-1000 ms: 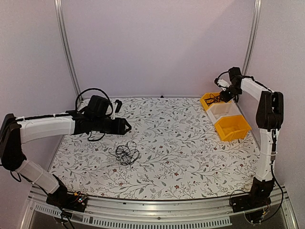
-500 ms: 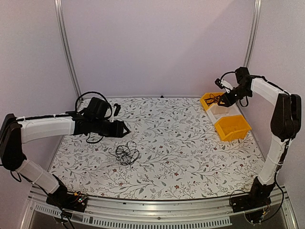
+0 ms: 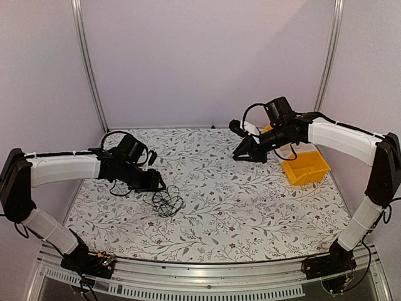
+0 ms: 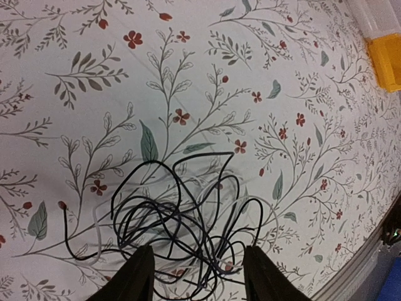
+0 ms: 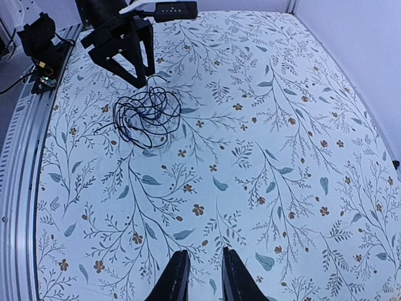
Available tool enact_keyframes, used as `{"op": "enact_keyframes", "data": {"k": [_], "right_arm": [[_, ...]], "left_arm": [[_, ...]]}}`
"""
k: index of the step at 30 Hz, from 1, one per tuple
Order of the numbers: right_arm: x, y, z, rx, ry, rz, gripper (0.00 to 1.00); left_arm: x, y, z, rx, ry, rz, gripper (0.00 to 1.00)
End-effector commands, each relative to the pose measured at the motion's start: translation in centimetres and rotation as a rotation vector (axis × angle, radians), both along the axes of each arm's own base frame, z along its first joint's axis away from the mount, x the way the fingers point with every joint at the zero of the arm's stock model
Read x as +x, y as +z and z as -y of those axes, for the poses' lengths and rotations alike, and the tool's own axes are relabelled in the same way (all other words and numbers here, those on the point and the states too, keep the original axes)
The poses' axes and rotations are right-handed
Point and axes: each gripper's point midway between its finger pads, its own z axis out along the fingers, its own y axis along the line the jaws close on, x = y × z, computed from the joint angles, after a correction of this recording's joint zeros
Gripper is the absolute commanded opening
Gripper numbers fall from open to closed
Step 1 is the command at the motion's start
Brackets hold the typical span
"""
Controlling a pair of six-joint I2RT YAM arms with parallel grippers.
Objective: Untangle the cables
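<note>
The cables (image 3: 166,202) are a loose tangle of thin black loops lying on the flowered cloth, left of the middle. My left gripper (image 3: 159,185) is low at the tangle's far-left edge. In the left wrist view its jaws are wide apart and the cables (image 4: 182,219) lie just ahead of the left gripper (image 4: 199,251), with some strands running between its fingers. My right gripper (image 3: 240,155) hovers over the middle back of the table, pointing left. In the right wrist view the right gripper (image 5: 204,252) shows a narrow empty gap, and the cables (image 5: 147,116) and left gripper (image 5: 146,79) are far ahead.
A yellow bin (image 3: 307,168) and a white bin (image 3: 293,149) stand at the back right, partly behind my right arm. The yellow bin (image 4: 388,53) also shows in the left wrist view. An aluminium rail (image 3: 188,276) runs along the near edge.
My right arm has swung from the bins at the back right toward the middle of the table, its jaws narrowing. My left gripper has dropped toward the cables and narrowed a little.
</note>
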Motion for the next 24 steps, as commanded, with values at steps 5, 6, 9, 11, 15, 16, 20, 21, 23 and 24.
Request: {"op": "enact_keyframes", "data": {"k": [5, 6, 9, 11, 15, 16, 20, 21, 23, 24], "right_arm": [[-7.1, -2.1, -9.1, 0.014, 0.342, 0.154, 0.23], [-8.2, -2.6, -10.1, 0.009, 0.378, 0.176, 0.23], [-9.3, -3.6, -12.1, 0.009, 0.445, 0.187, 0.24], [-9.3, -4.3, -13.3, 0.010, 0.453, 0.152, 0.24], [-8.7, -5.4, -15.2, 0.006, 0.425, 0.054, 0.26], [-8.6, -5.8, -15.4, 0.004, 0.416, 0.036, 0.26], [-9.1, -7.4, -15.4, -0.021, 0.389, 0.003, 0.27], [-9.3, -7.7, -15.3, -0.027, 0.390, 0.002, 0.27], [-9.5, -8.0, -15.1, -0.038, 0.389, -0.004, 0.27], [-9.5, -8.0, -15.0, -0.042, 0.389, -0.004, 0.27]], "left_arm": [[-4.7, -0.6, -3.0, -0.009, 0.075, -0.121, 0.51], [-5.0, -0.6, -3.4, -0.006, 0.090, -0.119, 0.51], [-5.8, -1.5, -4.4, -0.009, 0.146, -0.137, 0.51], [-5.8, -1.9, -4.7, -0.008, 0.177, -0.147, 0.49], [-5.2, -2.7, -5.1, -0.016, 0.248, -0.173, 0.39], [-5.1, -2.8, -5.0, -0.026, 0.262, -0.178, 0.37], [-4.3, -3.4, -4.3, -0.086, 0.293, -0.194, 0.34], [-4.1, -3.6, -4.2, -0.089, 0.303, -0.198, 0.33], [-3.9, -4.1, -4.7, -0.060, 0.337, -0.211, 0.31], [-3.7, -4.2, -4.8, -0.051, 0.346, -0.214, 0.29]]}}
